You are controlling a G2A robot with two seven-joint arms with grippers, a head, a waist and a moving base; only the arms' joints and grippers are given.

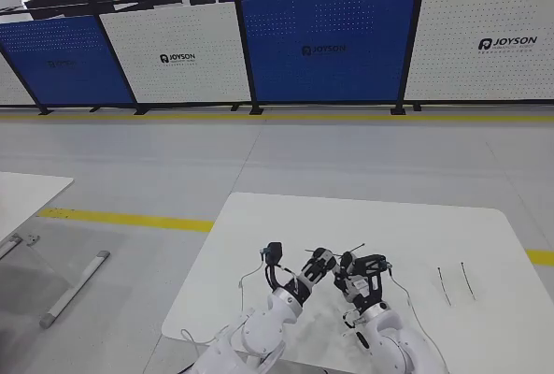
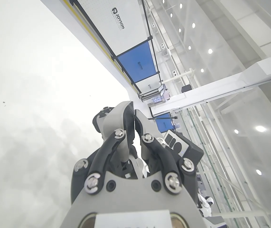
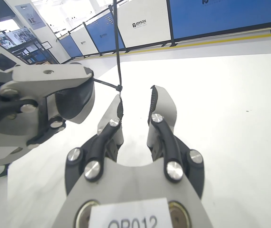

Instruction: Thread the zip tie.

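Right now your left gripper [image 2: 134,117] is pressed fully together on the black zip tie [image 3: 117,48], pinching a short run of strap at the very tips of its pads. From that pinch the strap runs a short way to the tie's small square head [image 3: 119,88]. From the head, a long run of strap rises steeply upward, so the two runs meet at the head at a sharp angle. You cannot tell from these views whether the tail passes through the head. The whole tie is held in the air above the white table [image 1: 426,224].

Your right gripper [image 3: 137,97] stands partly open with nothing between its fingers [image 3: 118,106]. The head sits just at the tip of one finger, so close that you cannot judge whether they touch, while the other finger is well apart from it. The two grippers face each other nearly tip to tip over the near middle of the table, the left one's closed tips just beside the right one's open ones.

Toward the right side of the table, well apart from both grippers, two spare zip ties [image 1: 443,286] lie flat side by side, not touching one another
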